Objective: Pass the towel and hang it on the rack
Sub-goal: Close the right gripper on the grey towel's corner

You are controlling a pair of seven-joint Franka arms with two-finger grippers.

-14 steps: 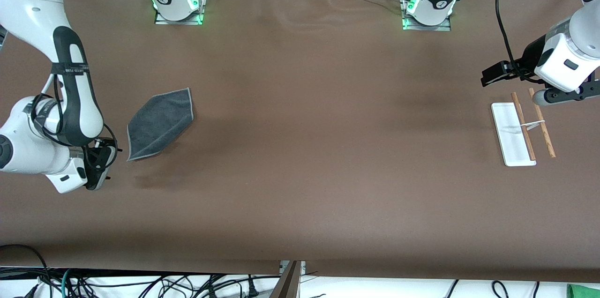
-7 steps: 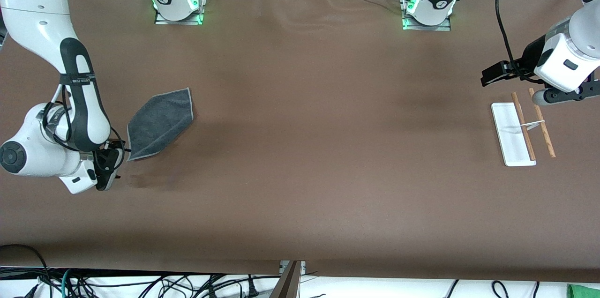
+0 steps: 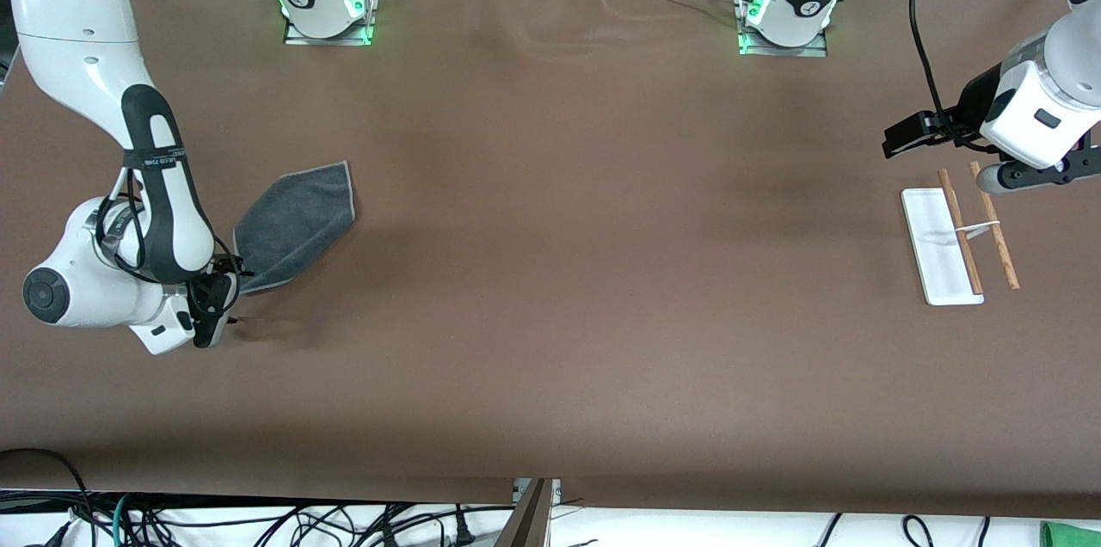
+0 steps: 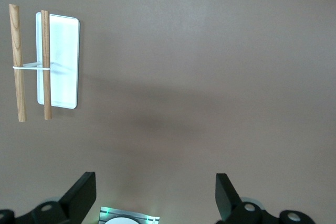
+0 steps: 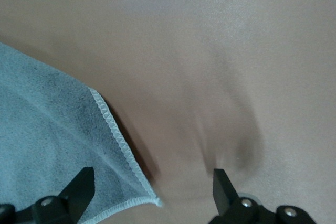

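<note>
Towel point(image 3: 297, 224) lies flat toward the right arm's end, well apart from rack point(image 3: 942, 246); your right gripper point(image 3: 225, 304), spread wide, straddles its near corner for pickup, left gripper point(image 4: 155, 195) waits open over rack for handoff.

On the table point(image 3: 550, 272): 1 towel point(image 3: 297, 224), 1 rack point(image 3: 942, 250); above it: 2 grippers.

The right hand point(image 3: 225, 319) seems low at the towel's point(image 3: 295, 224) pointed corner; the left hand point(image 3: 1032, 173) waits over the rack point(image 3: 933, 250).

Towel point(image 3: 297, 224) and rack point(image 3: 956, 242) at table's ends
</note>
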